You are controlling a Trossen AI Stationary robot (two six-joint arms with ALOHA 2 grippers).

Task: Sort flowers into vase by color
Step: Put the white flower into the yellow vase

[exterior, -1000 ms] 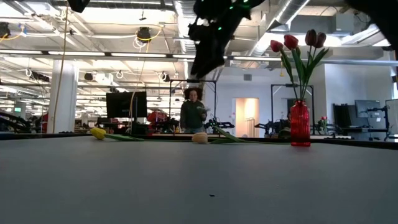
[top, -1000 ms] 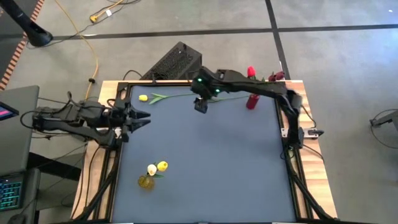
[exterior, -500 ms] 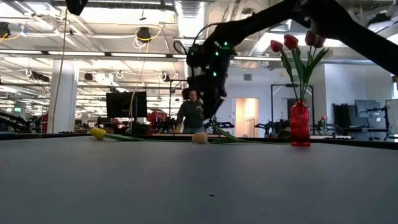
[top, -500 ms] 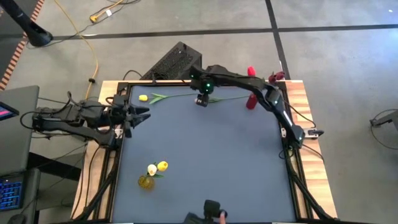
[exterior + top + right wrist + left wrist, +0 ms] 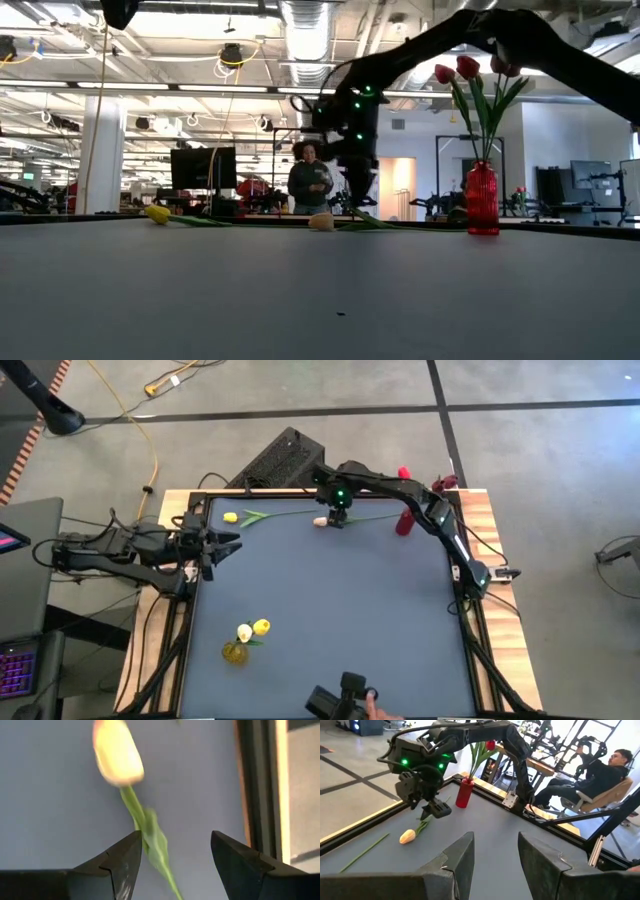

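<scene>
Table point(image 5: 330, 610): a dark blue-grey mat framed in pale wood; I work over it from both sides.
My right arm: stretched along the far edge, wrist lit green, reaching down toward the mat.
My right gripper point(image 5: 336, 520): low over the far edge, fingers spread wide and holding nothing. In my right wrist view the stem and leaf run between my two fingers point(image 5: 120, 860), not pinched.
My left gripper point(image 5: 225, 545): waiting at the left edge of the table, fingers parted, empty, pointing across the mat.
Red vase point(image 5: 404, 522): upright near the far right corner, with red and dark red tulips point(image 5: 470, 70) standing in it.
Yellow vase point(image 5: 234, 653): near the front left, carrying a white and a yellow tulip head point(image 5: 252, 629).
Pale tulip point(image 5: 321, 520): lying flat on the mat by the far edge, its cream head just beside my right gripper, its green stem trailing toward the red vase.
Yellow tulip point(image 5: 231, 517): lying flat near the far left corner, stem pointing toward the pale tulip.
Person point(image 5: 312, 185): in the room beyond the table.
</scene>
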